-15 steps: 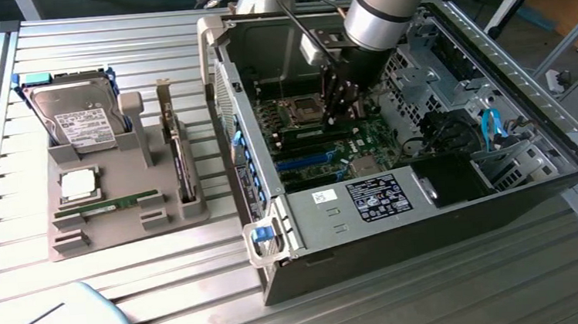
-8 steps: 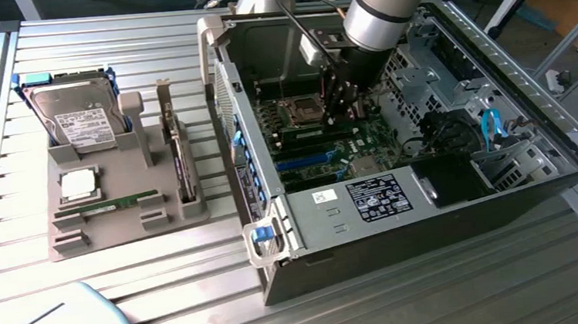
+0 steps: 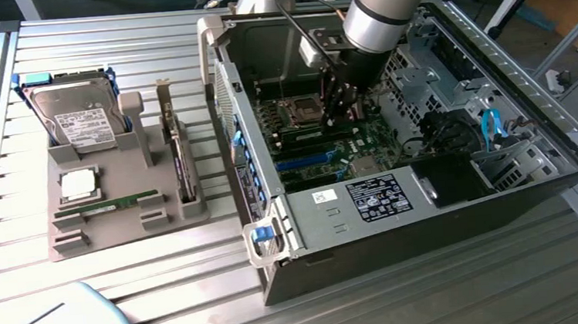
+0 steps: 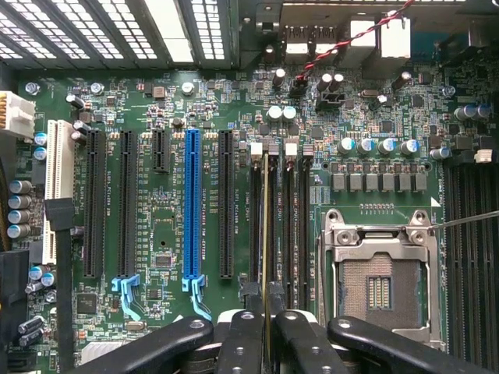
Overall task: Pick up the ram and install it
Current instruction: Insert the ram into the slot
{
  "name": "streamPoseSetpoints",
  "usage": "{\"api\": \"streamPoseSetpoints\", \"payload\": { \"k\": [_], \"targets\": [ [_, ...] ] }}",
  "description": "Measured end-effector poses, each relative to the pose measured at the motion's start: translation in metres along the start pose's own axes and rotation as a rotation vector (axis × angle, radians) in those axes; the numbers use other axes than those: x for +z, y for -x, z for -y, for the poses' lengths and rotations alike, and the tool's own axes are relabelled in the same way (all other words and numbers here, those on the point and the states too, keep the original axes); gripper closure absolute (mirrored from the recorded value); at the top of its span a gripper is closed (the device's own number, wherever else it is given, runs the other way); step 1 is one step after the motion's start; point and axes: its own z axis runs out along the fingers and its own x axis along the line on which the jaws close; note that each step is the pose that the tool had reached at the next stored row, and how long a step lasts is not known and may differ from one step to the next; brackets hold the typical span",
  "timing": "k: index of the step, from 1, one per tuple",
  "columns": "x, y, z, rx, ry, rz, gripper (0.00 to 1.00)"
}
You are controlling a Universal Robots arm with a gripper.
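The ram (image 4: 266,234) is held edge-on between the fingers (image 4: 242,339) of the gripper (image 4: 266,323), whose jaws are set narrow and closed on it. It is lined up along the memory slots (image 4: 290,226) of the motherboard (image 4: 164,101), between the blue expansion slot (image 4: 192,202) and the empty processor socket (image 4: 380,284). Whether it is seated cannot be told. The arm (image 3: 375,12) is seen reaching into the open computer case (image 3: 397,223); a second green stick (image 3: 107,205) is seen lying on the grey holder (image 3: 119,237)
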Motion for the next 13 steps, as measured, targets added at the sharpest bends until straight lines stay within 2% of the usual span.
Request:
{"api": "streamPoseSetpoints", "payload": {
  "k": [7, 13],
  "targets": [
    [-0.0014, 0.000, -0.0008, 0.000, 0.0000, 0.0001, 0.87],
    [-0.0140, 0.000, -0.0022, 0.000, -0.0001, 0.0000, 0.87]
  ]
}}
